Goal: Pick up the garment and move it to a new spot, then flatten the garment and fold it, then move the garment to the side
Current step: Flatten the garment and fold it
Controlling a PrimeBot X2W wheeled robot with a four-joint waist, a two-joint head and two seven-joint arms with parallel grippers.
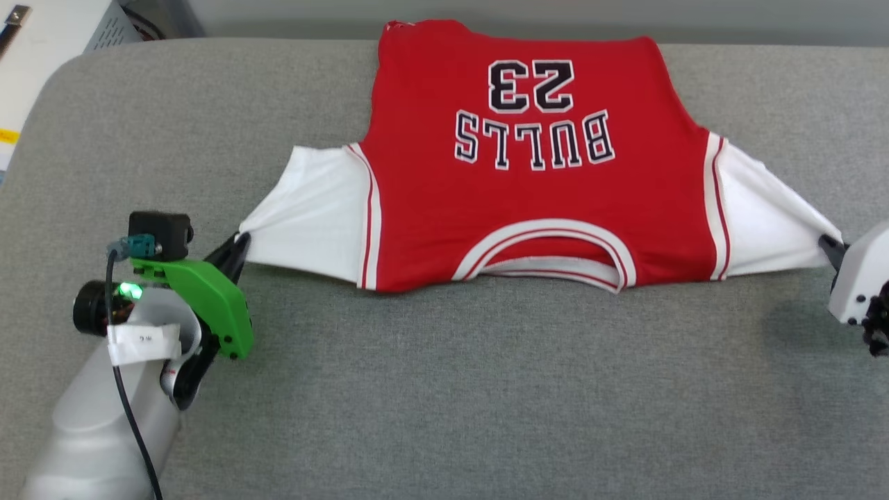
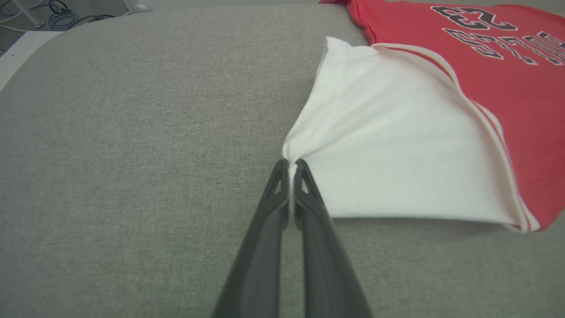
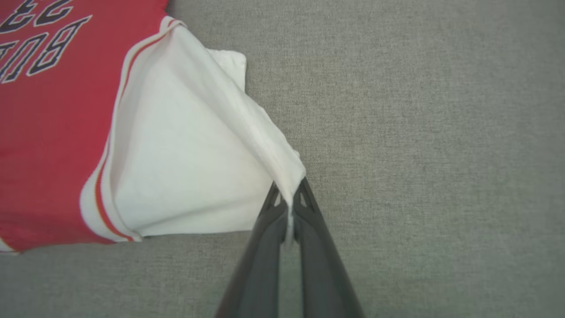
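Note:
The garment (image 1: 535, 208), a red shirt with white sleeves and "BULLS 23" lettering, lies spread on the grey surface with its collar toward me. My left gripper (image 1: 239, 243) is shut on the tip of the white sleeve at the left; in the left wrist view the garment (image 2: 397, 154) fans out from my left gripper (image 2: 289, 164). My right gripper (image 1: 826, 243) is shut on the other sleeve tip; the right wrist view shows the garment (image 3: 185, 154) pinched in my right gripper (image 3: 289, 187). Both sleeves are pulled taut outward.
The grey padded table (image 1: 486, 389) runs wide in front of the shirt. Its rounded left corner (image 1: 62, 76) borders a white box and cables (image 2: 62, 17) on the floor beyond.

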